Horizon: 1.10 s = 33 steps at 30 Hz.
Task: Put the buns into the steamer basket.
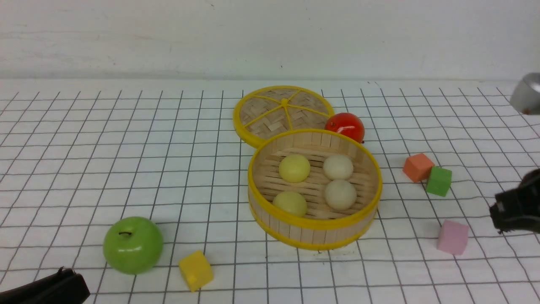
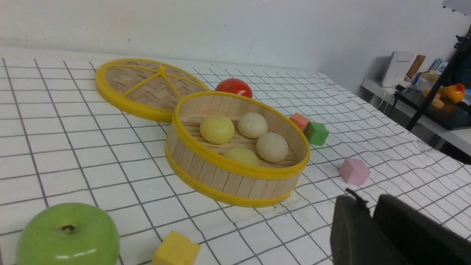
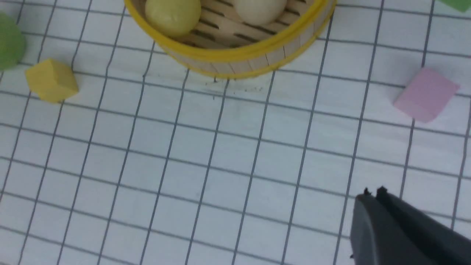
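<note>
The steamer basket (image 1: 314, 223) stands mid-table, round, with a slatted floor and yellow rims. Inside it lie the buns: two pale yellow (image 1: 294, 167) (image 1: 290, 202) and two cream (image 1: 338, 166) (image 1: 340, 194). They also show in the left wrist view, one yellow bun (image 2: 217, 129) beside a cream bun (image 2: 272, 147). My left gripper (image 1: 78, 287) hovers at the near left, by the apple; its fingers (image 2: 368, 200) are shut on nothing. At the right edge my right gripper (image 1: 500, 211) is well clear of the basket (image 3: 235, 55), its tips (image 3: 372, 191) shut and empty above the gridded cloth.
The flat woven lid (image 1: 280, 109) lies behind the basket, with a red tomato (image 1: 345, 126) beside it. A green apple (image 1: 133, 245) and a yellow cube (image 1: 195, 270) sit near left. Orange (image 1: 417, 167), green (image 1: 438, 180) and pink (image 1: 452, 236) cubes lie right.
</note>
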Motion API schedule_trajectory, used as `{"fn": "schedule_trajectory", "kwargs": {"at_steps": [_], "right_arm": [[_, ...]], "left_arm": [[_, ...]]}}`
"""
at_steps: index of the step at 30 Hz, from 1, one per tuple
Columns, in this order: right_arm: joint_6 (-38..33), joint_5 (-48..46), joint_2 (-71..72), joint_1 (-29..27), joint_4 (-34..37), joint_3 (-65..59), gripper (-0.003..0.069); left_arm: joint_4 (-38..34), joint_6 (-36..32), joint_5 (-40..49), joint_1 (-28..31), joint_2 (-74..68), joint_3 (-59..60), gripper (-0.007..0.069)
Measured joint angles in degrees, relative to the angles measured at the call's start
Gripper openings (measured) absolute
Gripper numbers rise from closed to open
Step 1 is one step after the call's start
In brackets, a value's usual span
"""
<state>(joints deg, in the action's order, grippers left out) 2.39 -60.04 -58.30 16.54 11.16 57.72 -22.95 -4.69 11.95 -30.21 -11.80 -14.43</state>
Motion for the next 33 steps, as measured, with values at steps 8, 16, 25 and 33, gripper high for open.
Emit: {"fn": "schedule_trajectory", "kwargs": {"at_steps": [8,16,25,33], "right_arm": [[-1.4,-4.1,5.9,-1.0,-1.5,-1.8,-0.002],[-9.1,26.5,34.3,-9.6,-2.2,-31.3,-0.002],[-7.0,37.8,58.1,-12.1,-4.5,-58.0,-0.002],[-5.6,37.5,58.9,-13.1,-6.2,-58.7,-0.0017]], "left_arm": [[0.0,0.0,0.0,0.0,0.0,0.0,0.0091],[0.0,0.0,0.1,0.0,0.0,0.0,0.0092],[0.0,0.0,0.1,0.0,0.0,0.0,0.0092],[0.0,0.0,0.1,0.0,0.3,0.0,0.0099]]}}
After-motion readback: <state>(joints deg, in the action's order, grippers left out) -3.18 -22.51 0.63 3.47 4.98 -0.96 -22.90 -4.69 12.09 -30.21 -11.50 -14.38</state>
